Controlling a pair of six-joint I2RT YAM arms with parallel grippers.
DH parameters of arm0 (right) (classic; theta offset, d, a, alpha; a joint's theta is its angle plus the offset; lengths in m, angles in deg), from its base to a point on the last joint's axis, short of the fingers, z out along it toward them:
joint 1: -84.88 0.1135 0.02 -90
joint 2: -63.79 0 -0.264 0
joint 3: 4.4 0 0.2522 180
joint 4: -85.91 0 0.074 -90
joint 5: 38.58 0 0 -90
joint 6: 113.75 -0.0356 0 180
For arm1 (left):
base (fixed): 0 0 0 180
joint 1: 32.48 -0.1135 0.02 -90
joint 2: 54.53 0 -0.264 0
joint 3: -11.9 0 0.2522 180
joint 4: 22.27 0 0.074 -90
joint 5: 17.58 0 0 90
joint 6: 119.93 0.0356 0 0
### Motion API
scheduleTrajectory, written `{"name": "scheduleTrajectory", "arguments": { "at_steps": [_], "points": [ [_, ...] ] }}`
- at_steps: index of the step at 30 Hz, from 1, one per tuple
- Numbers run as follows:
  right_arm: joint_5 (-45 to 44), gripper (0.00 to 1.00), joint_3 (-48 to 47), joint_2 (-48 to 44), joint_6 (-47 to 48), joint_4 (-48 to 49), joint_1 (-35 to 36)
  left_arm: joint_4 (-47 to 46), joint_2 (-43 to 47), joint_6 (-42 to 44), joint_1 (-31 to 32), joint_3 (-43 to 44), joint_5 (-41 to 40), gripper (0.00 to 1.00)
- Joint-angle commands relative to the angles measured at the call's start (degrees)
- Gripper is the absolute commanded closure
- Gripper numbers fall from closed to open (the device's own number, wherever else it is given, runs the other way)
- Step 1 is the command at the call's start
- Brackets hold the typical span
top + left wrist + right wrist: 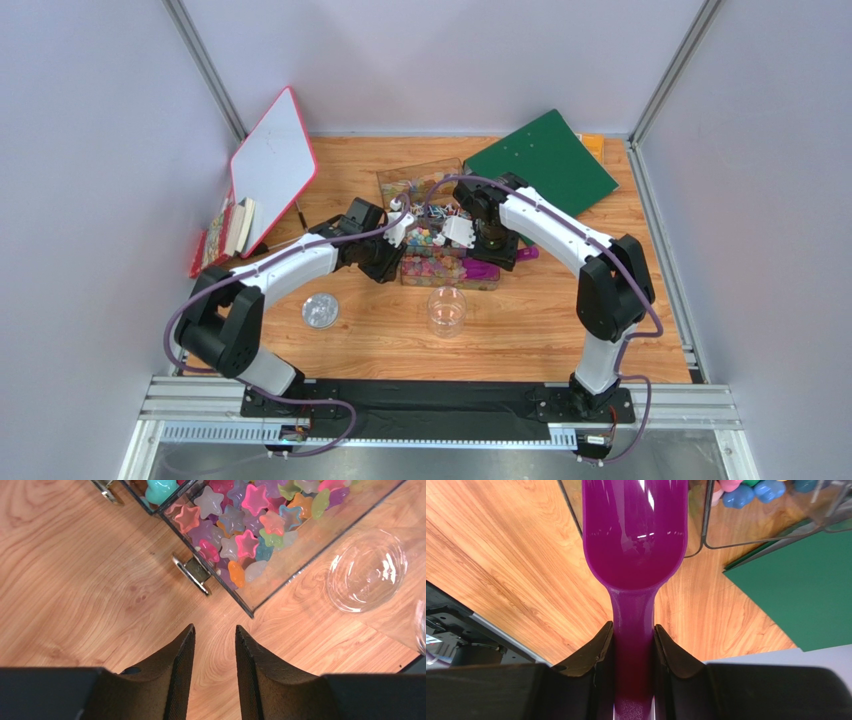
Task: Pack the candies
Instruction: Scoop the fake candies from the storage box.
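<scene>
The candies (245, 525) are small bright star shapes in pink, orange, blue and green, piled in a clear plastic box (432, 232) mid-table. My left gripper (214, 629) hangs open over bare wood just short of the box's near corner, with nothing between its fingers; in the top view the left gripper (385, 255) sits at the box's left side. My right gripper (633, 626) is shut on the handle of a purple scoop (635, 535). The scoop's bowl is empty and reaches over a box edge. From above, the right gripper (495, 245) is at the box's right side.
A clear round cup (446, 310) stands in front of the box, with a clear lid (320, 310) to its left. A whiteboard (272, 165) and books (225, 235) lean at the left wall. A green folder (540, 160) lies at the back right. A metal latch (192, 572) juts from the box.
</scene>
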Motion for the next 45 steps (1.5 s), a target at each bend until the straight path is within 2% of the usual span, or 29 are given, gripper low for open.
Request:
{"name": "scheduleTrajectory", "arguments": {
  "at_steps": [1,8,17,30,40,45],
  "points": [
    [-2.0,1.0,-2.9,4.0,-3.8,-20.0,0.4,-2.8,6.2,0.1,-0.7,-1.7,-1.8,0.57],
    [-2.0,1.0,-7.5,8.3,-4.3,-19.9,2.4,-3.5,12.7,-0.2,-2.1,-4.2,-4.6,0.56],
    [0.0,1.0,-15.7,14.5,-4.1,-19.9,4.5,-3.2,13.9,-0.5,-4.8,-4.3,-6.0,0.55],
    [5.2,1.0,-16.3,18.4,-2.7,-14.3,4.7,-1.3,14.8,1.2,-8.0,-3.4,-7.4,0.55],
    [11.3,1.0,-8.2,12.8,-2.6,-1.2,4.6,0.7,14.6,2.8,-8.4,-2.3,-8.5,0.55],
    [13.3,1.0,0.3,7.8,-2.5,7.3,4.5,1.7,14.5,4.5,-8.7,-1.1,-8.9,0.55]
  ]
}}
